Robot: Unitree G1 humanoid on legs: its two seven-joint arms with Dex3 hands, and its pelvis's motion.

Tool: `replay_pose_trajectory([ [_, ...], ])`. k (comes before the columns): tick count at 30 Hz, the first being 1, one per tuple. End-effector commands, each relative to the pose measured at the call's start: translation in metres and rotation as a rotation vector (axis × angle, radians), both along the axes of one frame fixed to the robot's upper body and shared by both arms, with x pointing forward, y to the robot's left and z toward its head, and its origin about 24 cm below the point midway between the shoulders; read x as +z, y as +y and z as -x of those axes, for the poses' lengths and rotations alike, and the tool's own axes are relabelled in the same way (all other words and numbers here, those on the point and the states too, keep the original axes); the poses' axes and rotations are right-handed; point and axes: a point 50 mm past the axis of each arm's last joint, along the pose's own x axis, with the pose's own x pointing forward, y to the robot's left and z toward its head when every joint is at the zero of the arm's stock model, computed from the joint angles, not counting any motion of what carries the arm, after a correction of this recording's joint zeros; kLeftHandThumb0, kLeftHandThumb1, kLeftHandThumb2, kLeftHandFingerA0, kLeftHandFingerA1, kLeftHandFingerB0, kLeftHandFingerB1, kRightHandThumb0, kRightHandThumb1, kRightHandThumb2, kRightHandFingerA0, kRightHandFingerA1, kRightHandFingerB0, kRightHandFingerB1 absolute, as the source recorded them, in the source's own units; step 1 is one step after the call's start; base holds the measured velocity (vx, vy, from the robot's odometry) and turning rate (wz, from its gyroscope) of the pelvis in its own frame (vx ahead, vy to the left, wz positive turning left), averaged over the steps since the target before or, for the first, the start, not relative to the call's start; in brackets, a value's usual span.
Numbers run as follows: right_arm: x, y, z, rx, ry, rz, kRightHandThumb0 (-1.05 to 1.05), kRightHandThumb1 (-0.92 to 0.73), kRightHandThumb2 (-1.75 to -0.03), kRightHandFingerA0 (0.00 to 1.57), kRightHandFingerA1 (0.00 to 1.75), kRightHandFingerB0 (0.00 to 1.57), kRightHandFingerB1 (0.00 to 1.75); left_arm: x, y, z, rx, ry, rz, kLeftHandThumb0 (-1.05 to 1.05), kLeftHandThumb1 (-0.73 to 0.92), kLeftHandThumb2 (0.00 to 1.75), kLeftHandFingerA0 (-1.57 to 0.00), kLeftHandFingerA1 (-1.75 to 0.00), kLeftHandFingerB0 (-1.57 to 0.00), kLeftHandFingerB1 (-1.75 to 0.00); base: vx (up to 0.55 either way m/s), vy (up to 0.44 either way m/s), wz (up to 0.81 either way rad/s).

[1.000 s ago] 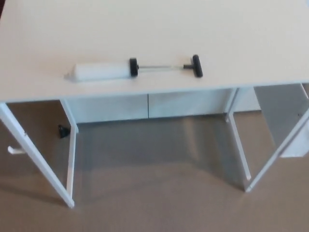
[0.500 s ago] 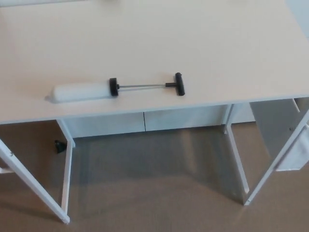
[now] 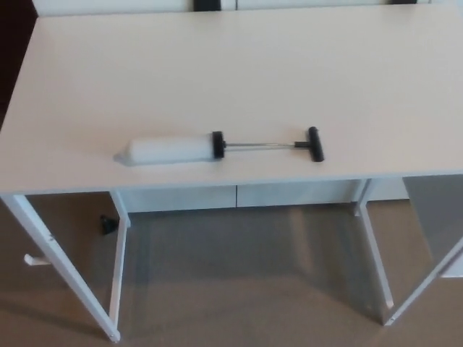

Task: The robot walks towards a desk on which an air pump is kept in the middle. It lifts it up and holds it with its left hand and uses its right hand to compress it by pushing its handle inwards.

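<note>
White cylindrical air pump [image 3: 173, 150] with its black T-handle [image 3: 315, 144] pulled out on a thin metal rod lies flat near the pale desk's [image 3: 239, 65] front edge. Neither hand's in shot, so can't tell their fingers.

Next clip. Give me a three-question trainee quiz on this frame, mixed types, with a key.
1. True or false: the pump lies flat on the desk.
2. The pump's handle points toward picture: A) left B) right C) the far edge.
3. Fill in: the rod between barrel and handle is ____ (extended/pushed in).

Key: 1 true; 2 B; 3 extended. Neither hand is in view.
</note>
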Motion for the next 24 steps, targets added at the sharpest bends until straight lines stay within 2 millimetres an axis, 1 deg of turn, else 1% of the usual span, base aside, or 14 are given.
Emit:
replay_pose_trajectory([
  [1, 0.0011, -0.001, -0.0028, 0.003, -0.005, 0.017, -0.22, -0.59, -0.57, 0.69, 0.45, 0.55, 0.4, 0.0024, 0.0038, -0.0013, 0.036, 0.062, 0.012, -0.16, 0.58, 1.0, -0.36, -0.6, -0.11, -0.47, 0.04, 0.146, -0.19],
  [8, 0.0007, 0.0, -0.0057, 0.004, 0.0, 0.027, -0.23, -0.62, -0.58, 0.71, 0.45, 0.58, 0.4, 0.004, 0.0042, -0.0048, 0.048, 0.052, 0.018, -0.16, 0.58, 1.01, -0.39, -0.61, -0.14, -0.48, 0.06, 0.213, -0.14],
  [9, 0.0006, -0.0001, -0.0061, 0.001, 0.0, 0.024, -0.22, -0.6, -0.58, 0.74, 0.45, 0.57, 0.4, 0.0041, 0.0045, -0.0054, 0.046, 0.051, 0.017, -0.18, 0.81, 0.63, -0.45, -0.44, -0.25, -0.31, 0.05, 0.208, 0.03],
  [11, 0.0004, -0.0003, -0.0063, -0.002, 0.0, 0.021, -0.22, -0.6, -0.58, 0.74, 0.45, 0.57, 0.4, 0.0041, 0.0046, -0.0058, 0.044, 0.051, 0.017, -0.18, 0.81, 0.63, -0.45, -0.44, -0.25, -0.31, 0.05, 0.193, 0.05],
  [12, 0.0005, -0.0002, -0.0067, -0.001, 0.0, 0.023, -0.25, -0.58, -0.57, 0.73, 0.45, 0.58, 0.41, 0.0045, 0.0047, -0.0066, 0.037, 0.051, 0.014, -0.17, 0.59, 1.01, -0.39, -0.61, -0.11, -0.47, 0.0, 0.0, 0.0],
  [13, 0.0006, -0.0002, -0.007, 0.0, 0.0, 0.025, -0.25, -0.58, -0.57, 0.73, 0.45, 0.58, 0.41, 0.0049, 0.0046, -0.0071, 0.033, 0.051, 0.011, -0.17, 0.59, 1.01, -0.39, -0.61, -0.11, -0.47, 0.08, 0.027, 0.03],
  [14, 0.0005, 0.0001, -0.0073, 0.0, -0.001, 0.026, -0.23, -0.58, -0.57, 0.74, 0.45, 0.59, 0.41, 0.0053, 0.0045, -0.008, 0.039, 0.052, 0.008, -0.16, 0.6, 1.02, -0.42, -0.62, -0.14, -0.48, 0.05, -0.022, 0.12],
  [18, 0.0007, 0.001, -0.008, 0.002, -0.006, 0.029, -0.23, -0.6, -0.58, 0.73, 0.45, 0.59, 0.41, 0.0065, 0.0037, -0.0091, 0.053, 0.053, 0.009, -0.16, 0.6, 1.02, -0.42, -0.62, -0.14, -0.48, 0.03, -0.088, 0.07],
  [19, 0.0009, 0.0015, -0.0078, 0.004, -0.012, 0.027, -0.23, -0.6, -0.58, 0.74, 0.45, 0.58, 0.41, 0.0073, 0.0034, -0.009, 0.042, 0.05, 0.011, -0.18, 0.59, 1.02, -0.39, -0.61, -0.14, -0.48, 0.0, -0.196, 0.09],
  [22, 0.001, 0.0029, -0.012, 0.011, -0.018, 0.023, -0.22, -0.6, -0.58, 0.71, 0.44, 0.58, 0.4, 0.0072, 0.0062, -0.0108, 0.065, 0.044, 0.021, -0.17, 0.6, 1.01, -0.4, -0.61, -0.15, -0.48, -0.06, -0.235, 0.11],
  [23, 0.0009, 0.0033, -0.0127, 0.014, -0.019, 0.022, -0.23, -0.6, -0.58, 0.71, 0.44, 0.58, 0.4, 0.0075, 0.0067, -0.0111, 0.066, 0.042, 0.021, -0.17, 0.6, 1.02, -0.35, -0.59, -0.13, -0.48, -0.17, -0.235, -0.03],
  [24, 0.0008, 0.0035, -0.0128, 0.015, -0.019, 0.022, -0.23, -0.6, -0.58, 0.71, 0.44, 0.58, 0.4, 0.0077, 0.0068, -0.0111, 0.064, 0.041, 0.02, -0.17, 0.6, 1.02, -0.35, -0.59, -0.13, -0.48, -0.05, -0.245, 0.02],
])
